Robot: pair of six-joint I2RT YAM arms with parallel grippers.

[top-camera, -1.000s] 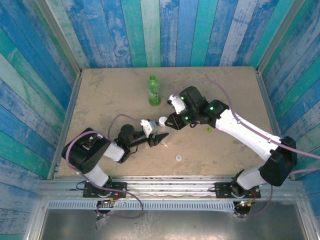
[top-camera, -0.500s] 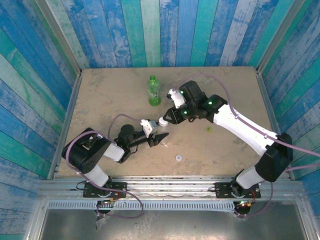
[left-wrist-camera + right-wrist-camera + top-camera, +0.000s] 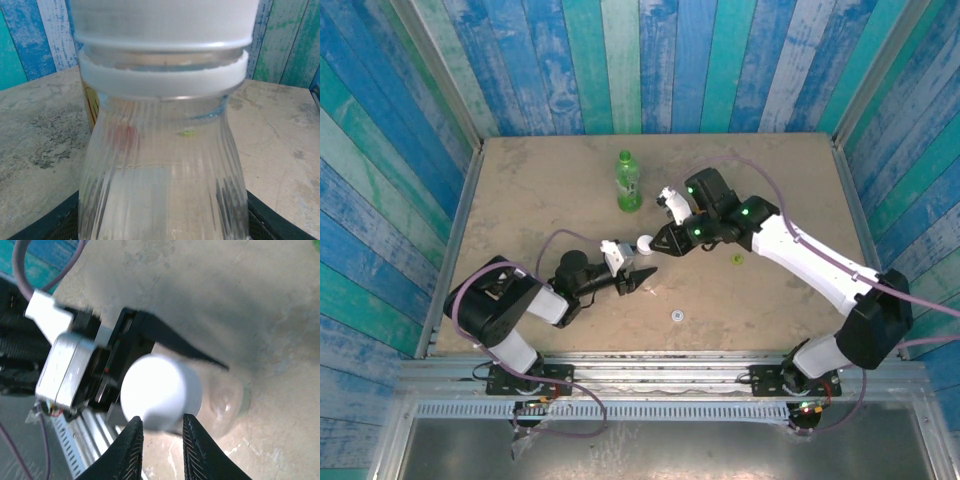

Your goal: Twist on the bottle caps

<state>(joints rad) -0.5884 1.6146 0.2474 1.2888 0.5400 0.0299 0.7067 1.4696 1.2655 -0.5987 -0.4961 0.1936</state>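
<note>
a white cap (image 3: 160,20) sits on the neck of the clear bottle (image 3: 160,165) near the middle of the table (image 3: 520,200), with a thin band of bare neck showing between the cap's lower edge and the white collar ring below it. the left gripper (image 3: 638,275) clamps the ribbed body of the bottle and holds it upright. from above, the right gripper (image 3: 161,422) hangs right over the cap, its jaws drawn narrow, narrower than the cap is wide. whether its fingertips (image 3: 131,440) pinch the rim or merely hover at it cannot be told, as the cap is blurred in the wrist view.

further out, a yellow-green cap (image 3: 736,261) lies loose on the table to the right, beside the right arm. a second white cap (image 3: 676,316) lies loose nearer the front edge. a green bottle (image 3: 629,182) stands upright by itself toward the back, well apart from both grippers. its top is too small to show whether it is capped.

by this evidence the job looks early. one cap is on and probably wants more turns to seat fully, while two caps wait on the table for their bottles.
</note>
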